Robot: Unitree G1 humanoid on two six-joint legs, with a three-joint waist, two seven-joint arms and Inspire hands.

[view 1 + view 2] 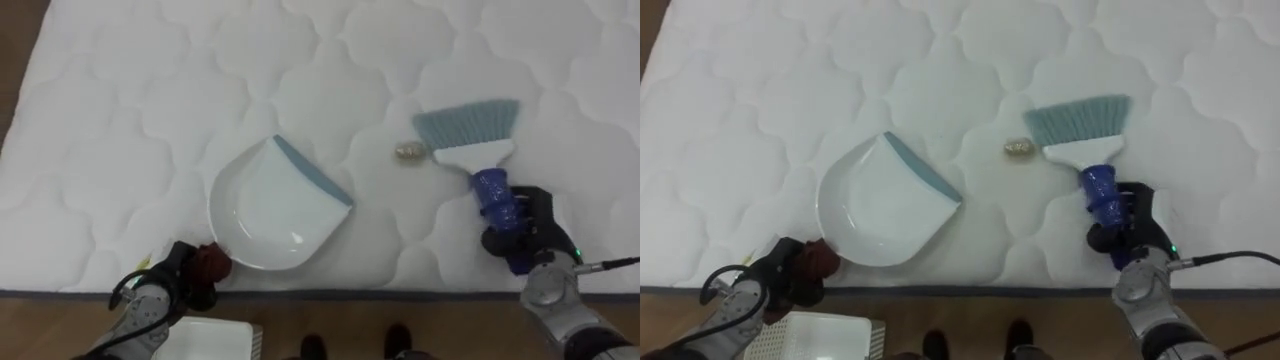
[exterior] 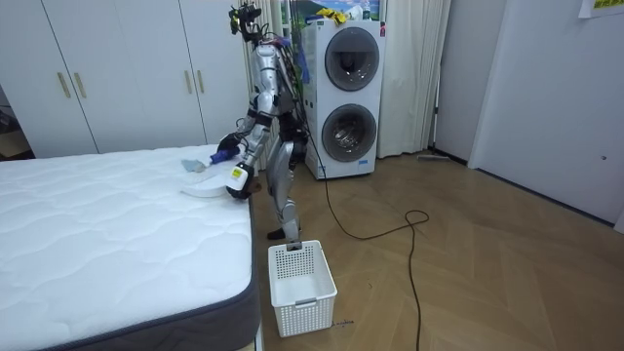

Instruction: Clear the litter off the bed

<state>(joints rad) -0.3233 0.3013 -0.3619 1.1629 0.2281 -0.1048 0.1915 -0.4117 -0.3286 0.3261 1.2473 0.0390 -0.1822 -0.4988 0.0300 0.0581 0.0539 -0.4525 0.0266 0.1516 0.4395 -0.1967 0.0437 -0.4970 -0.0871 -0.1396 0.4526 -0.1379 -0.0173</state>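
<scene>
Now debris [image 1: 408, 152] lies beside the brush [image 1: 468, 128] the right hand [image 1: 527, 228] is closing on

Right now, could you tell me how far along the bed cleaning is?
Done: the dustpan is gripped, the left hand on its handle. In hand: the right hand is closing round the brush; the bristles sit beside a small scrap on the mattress, the pan's lip facing it across a gap. Left: sweeping the scrap into the pan, then probably tipping it into the basket on the floor.

Silver forearms — black left hand [image 1: 178, 274], black right hand [image 1: 538, 218].
</scene>
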